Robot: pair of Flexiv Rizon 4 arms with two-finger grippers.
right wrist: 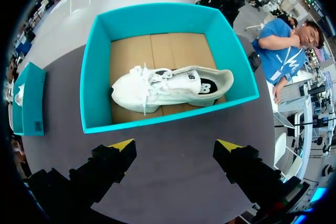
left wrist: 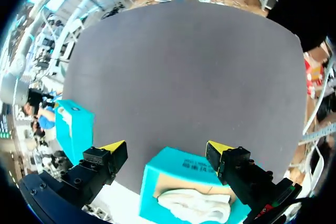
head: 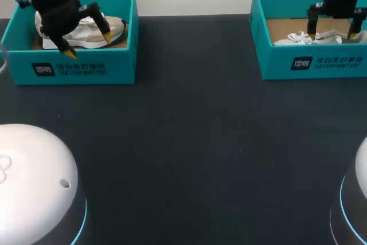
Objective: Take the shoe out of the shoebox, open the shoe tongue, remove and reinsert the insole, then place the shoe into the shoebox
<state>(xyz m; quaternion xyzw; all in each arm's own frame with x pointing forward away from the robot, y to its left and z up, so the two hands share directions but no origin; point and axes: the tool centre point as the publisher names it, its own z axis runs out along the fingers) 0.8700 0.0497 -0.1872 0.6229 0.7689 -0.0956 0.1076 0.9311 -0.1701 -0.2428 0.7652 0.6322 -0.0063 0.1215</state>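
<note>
Two teal shoeboxes stand at the table's far side. The left shoebox (head: pixel 74 67) holds a white shoe (head: pixel 114 27) lying on its side. My left gripper (head: pixel 89 45) hangs open just above that shoe, touching nothing; in its wrist view the gripper (left wrist: pixel 165 148) has the box (left wrist: pixel 181 163) and shoe (left wrist: pixel 194 205) between and under its fingers. The right shoebox (head: pixel 315 61) holds another white laced shoe (head: pixel 301 38). Over it my right gripper (head: pixel 331 37) stands open and empty. The right wrist view shows that gripper (right wrist: pixel 175 145) short of the box (right wrist: pixel 89 77) and its shoe (right wrist: pixel 168 87).
A dark table top (head: pixel 189 142) spreads between and in front of the boxes. The white rounded arm bases (head: pixel 34 182) sit at the near left and near right corners. The other teal box (left wrist: pixel 73 127) shows off to the side in the left wrist view.
</note>
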